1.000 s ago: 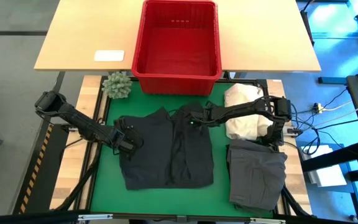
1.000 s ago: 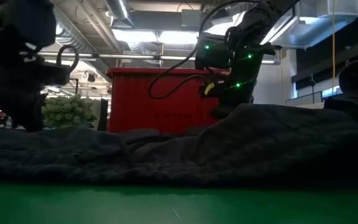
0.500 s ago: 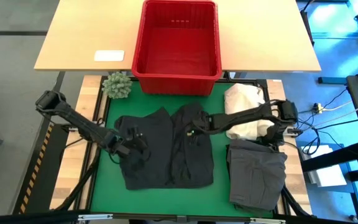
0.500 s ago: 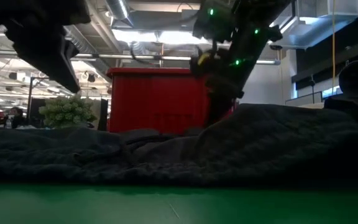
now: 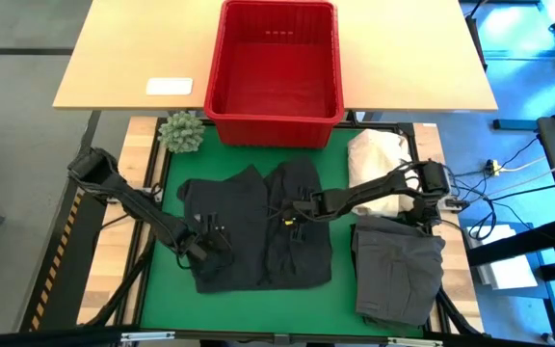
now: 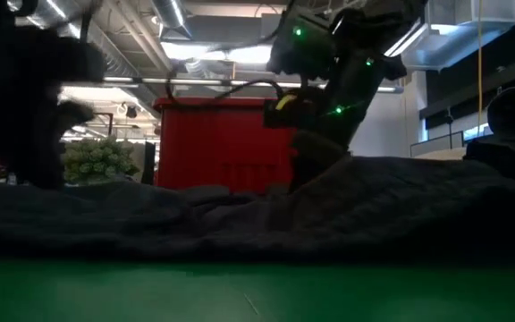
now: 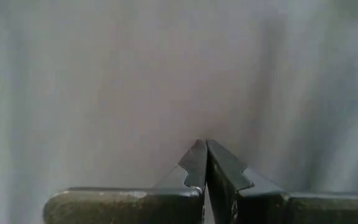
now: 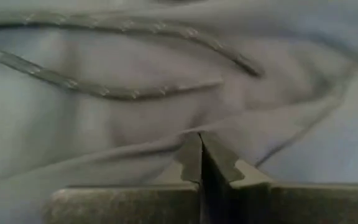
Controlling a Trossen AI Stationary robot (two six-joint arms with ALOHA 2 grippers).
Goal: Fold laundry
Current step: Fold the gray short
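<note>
While a black garment is spread on the green mat at the middle of the counter, it is pressed from both sides by the arms. The left hand is set on its left part with fingers closed together, nothing visibly held. The right hand is set on the ridge at its middle, also closed, with no cloth seen pinched. A folded grey garment lies at the right, below a cream heap. A red basket stands behind.
</note>
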